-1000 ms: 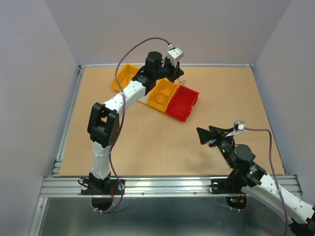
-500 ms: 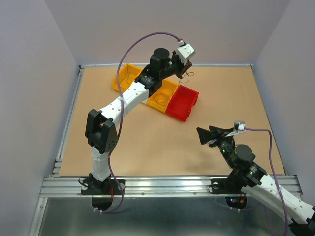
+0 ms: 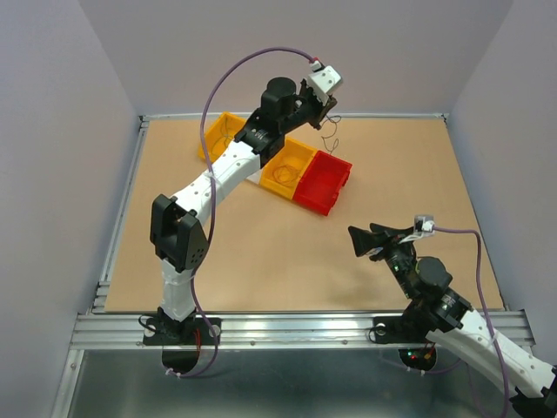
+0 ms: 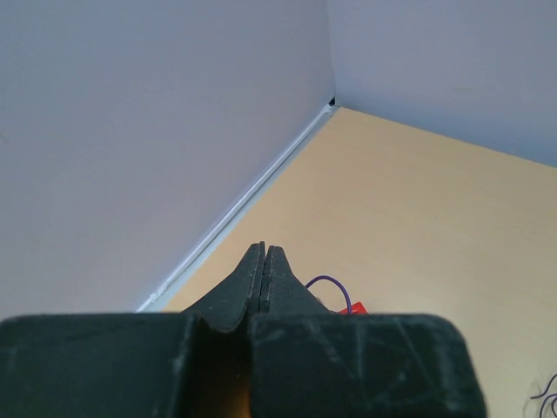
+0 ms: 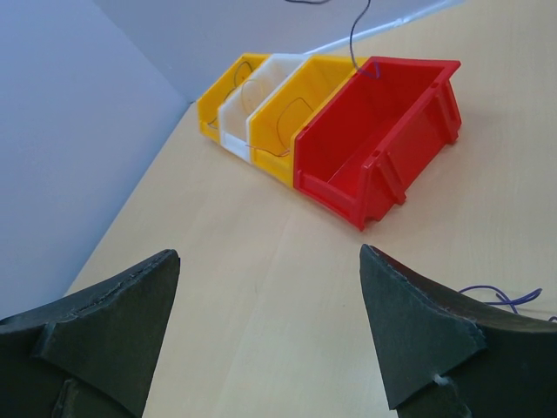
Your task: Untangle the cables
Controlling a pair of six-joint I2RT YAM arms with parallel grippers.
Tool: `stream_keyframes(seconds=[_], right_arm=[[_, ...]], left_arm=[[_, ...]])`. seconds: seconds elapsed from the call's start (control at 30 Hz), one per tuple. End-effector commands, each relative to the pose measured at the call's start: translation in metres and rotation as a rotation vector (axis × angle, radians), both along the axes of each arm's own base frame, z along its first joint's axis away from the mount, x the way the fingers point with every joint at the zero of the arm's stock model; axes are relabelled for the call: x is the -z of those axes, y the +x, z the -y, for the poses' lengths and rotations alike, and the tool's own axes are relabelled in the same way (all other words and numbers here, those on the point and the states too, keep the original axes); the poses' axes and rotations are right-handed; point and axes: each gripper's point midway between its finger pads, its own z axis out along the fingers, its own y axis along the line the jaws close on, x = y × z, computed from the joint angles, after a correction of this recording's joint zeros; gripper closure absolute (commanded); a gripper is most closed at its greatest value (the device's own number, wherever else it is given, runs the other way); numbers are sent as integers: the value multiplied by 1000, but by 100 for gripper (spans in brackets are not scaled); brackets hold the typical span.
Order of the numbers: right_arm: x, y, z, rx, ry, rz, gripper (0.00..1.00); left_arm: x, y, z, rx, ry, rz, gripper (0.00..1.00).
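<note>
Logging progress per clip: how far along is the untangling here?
Done: thin cables lie in the yellow bins. In hand: the left claw, shut, dangles one cable near the red bin. Left: a purple cable on the table by the open right claw.

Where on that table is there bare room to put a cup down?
The widest bare stretch of table lies between the red bin and the near rail, left of the right arm's open jaws. The far-right corner is bare. Crowded at the far centre-left: the row of bins, the left arm over them, a thin wire dangling.
</note>
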Motion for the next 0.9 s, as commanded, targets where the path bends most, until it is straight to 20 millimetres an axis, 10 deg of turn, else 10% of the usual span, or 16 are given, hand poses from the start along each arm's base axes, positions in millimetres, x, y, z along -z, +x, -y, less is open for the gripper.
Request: stream_keyframes(seconds=[0.0, 0.4, 0.77, 0.87], right_arm=[[0, -2, -1, -8, 10, 16, 11], [0, -3, 1, -6, 17, 19, 11], [2, -2, 8, 29, 29, 13, 11], [7, 2, 13, 70, 24, -10, 10]], left_arm=[[-13, 2, -3, -28, -21, 33, 100], [134, -4, 7, 39, 151, -207, 100], [196, -7, 16, 98, 262, -295, 100], [196, -8, 15, 99, 288, -289, 54]])
